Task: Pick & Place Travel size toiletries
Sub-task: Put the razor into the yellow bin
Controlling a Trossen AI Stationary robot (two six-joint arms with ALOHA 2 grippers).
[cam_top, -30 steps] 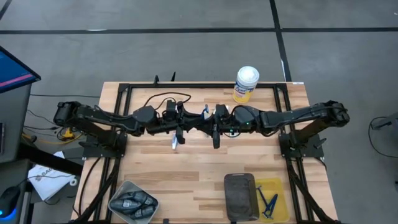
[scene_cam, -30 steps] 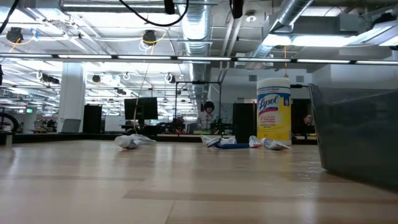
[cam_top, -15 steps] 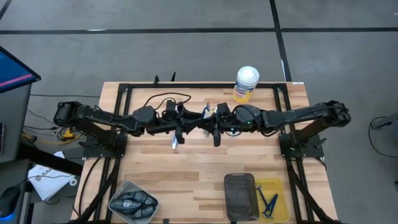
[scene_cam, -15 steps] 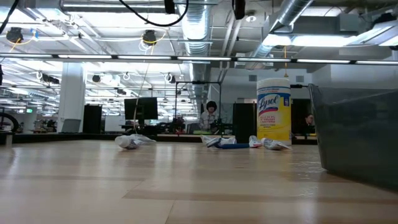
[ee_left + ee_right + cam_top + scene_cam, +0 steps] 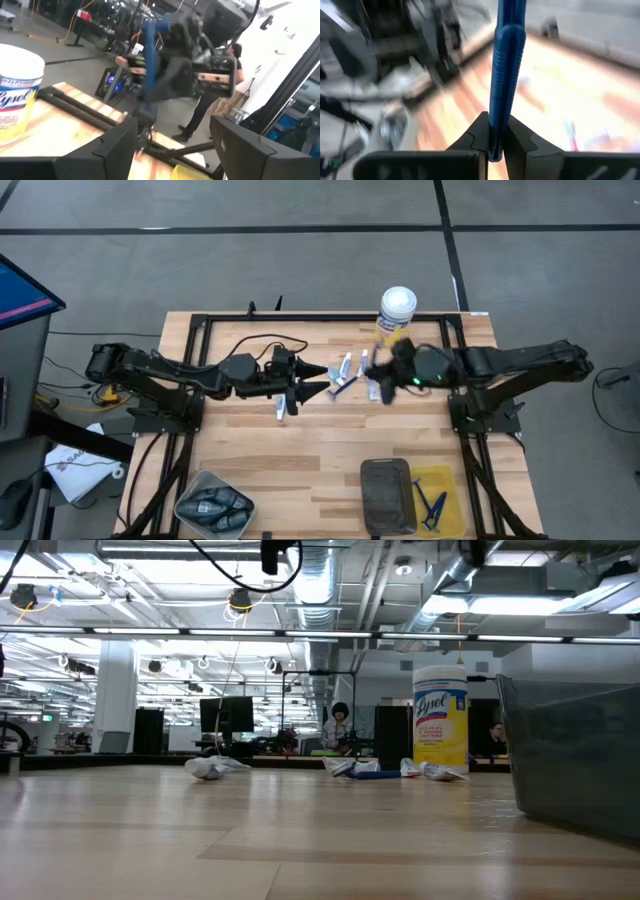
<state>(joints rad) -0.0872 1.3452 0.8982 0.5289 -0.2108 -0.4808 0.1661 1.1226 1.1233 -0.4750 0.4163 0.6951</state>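
A yellow canister [image 5: 396,315] stands at the table's [image 5: 300,460] far edge, a person [image 5: 340,726] beyond

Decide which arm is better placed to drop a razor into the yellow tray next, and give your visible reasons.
Right. The right gripper is already shut on a blue razor, and its arm is on the yellow tray's side. The left gripper is open, holding nothing, over the table's middle.

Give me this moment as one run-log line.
right gripper: shut on blue razor, lifted above table | left gripper: open, holding nothing, mid-table | white tubes: loose on table | yellow tray: holds razors
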